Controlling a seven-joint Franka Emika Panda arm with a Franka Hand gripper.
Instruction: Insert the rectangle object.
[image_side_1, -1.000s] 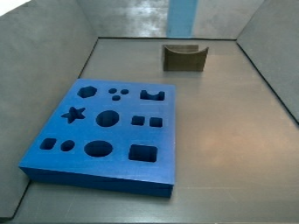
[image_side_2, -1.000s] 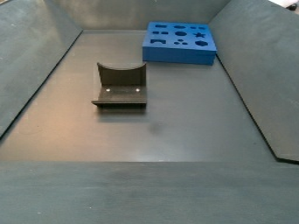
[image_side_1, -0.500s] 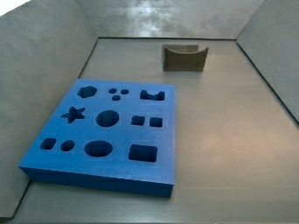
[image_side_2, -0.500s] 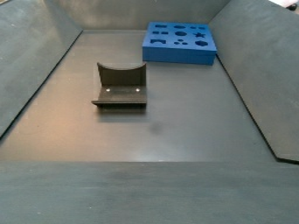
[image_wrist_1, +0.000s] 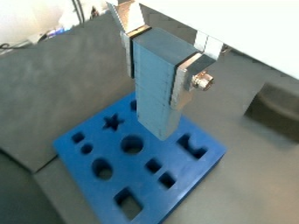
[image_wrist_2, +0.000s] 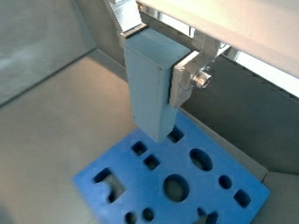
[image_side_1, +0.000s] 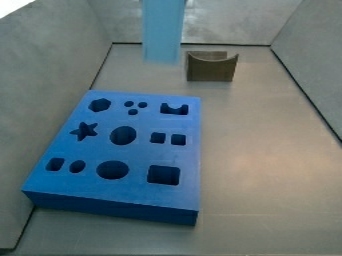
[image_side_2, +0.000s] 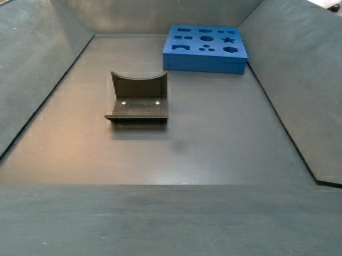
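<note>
My gripper (image_wrist_1: 162, 52) is shut on the rectangle object (image_wrist_1: 158, 92), a pale-blue square bar, and holds it upright. Silver fingers (image_wrist_1: 193, 74) clamp its upper end; both wrist views show this, with the gripper (image_wrist_2: 158, 57) on the bar (image_wrist_2: 152, 96). The bar's lower end hangs above the flat deep-blue board (image_wrist_1: 193, 166) with shaped holes (image_wrist_2: 138, 179), not touching it. In a side view the bar (image_side_1: 163, 30) hangs from the top edge, beyond the board's (image_side_1: 140, 155) far end; the gripper itself is out of frame there. Another side view shows the board (image_side_2: 205, 62) and a dark notched block.
A dark olive notched block (image_side_1: 211, 65) stands on the grey floor away from the board; it also shows in both side views (image_side_2: 138, 100) and a wrist view (image_wrist_1: 278, 101). Grey walls enclose the workspace on several sides.
In the side view the bar stood at the top right one second ago, left the frame, and now hangs lower and further left, nearer the board.
</note>
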